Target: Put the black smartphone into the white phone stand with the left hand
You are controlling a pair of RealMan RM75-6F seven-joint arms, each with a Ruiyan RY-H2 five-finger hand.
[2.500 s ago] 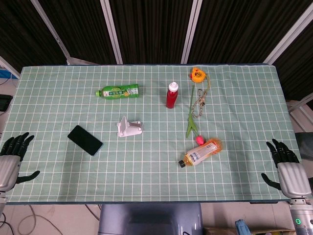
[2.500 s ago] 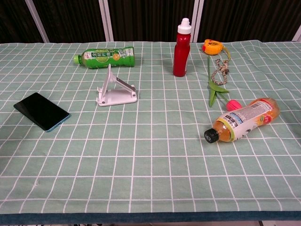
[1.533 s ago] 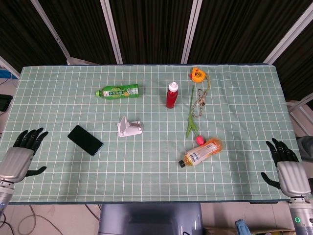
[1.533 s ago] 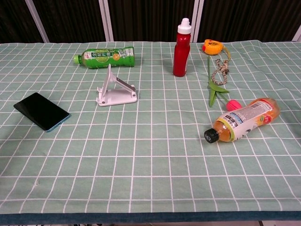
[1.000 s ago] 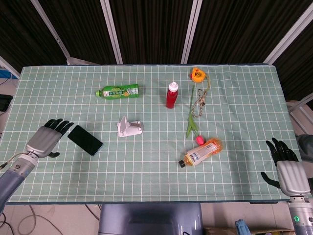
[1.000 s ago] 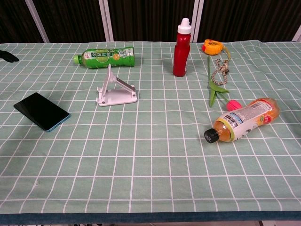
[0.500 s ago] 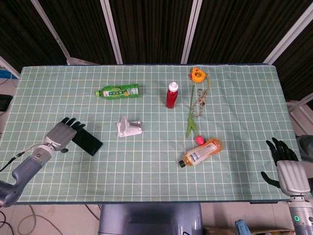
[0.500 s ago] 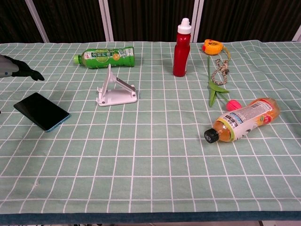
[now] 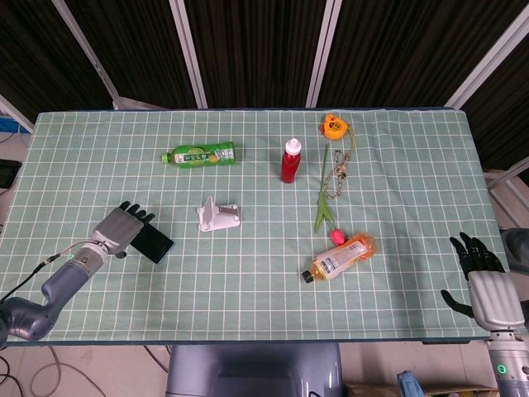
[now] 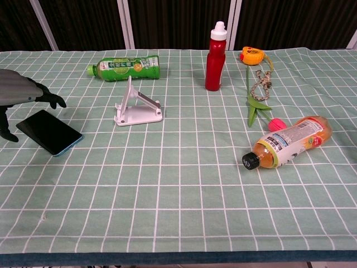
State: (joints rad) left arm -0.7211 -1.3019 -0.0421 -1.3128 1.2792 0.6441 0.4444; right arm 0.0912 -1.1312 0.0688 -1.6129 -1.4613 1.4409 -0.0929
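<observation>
Fingers (image 10: pixel 51 99) of the left hand (image 9: pixel 122 229) are spread apart over the far left end of the black smartphone (image 10: pixel 50 132), apparently not touching it. Flat, glossy, blue-edged, the smartphone lies on the checked tablecloth (image 9: pixel 248 273), left of the white phone stand (image 10: pixel 135 107). Far right, the right hand (image 9: pixel 489 289) hovers with fingers apart.

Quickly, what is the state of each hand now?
Left hand: open, fingers spread above the black smartphone, holding nothing.
Right hand: open, holding nothing.
</observation>
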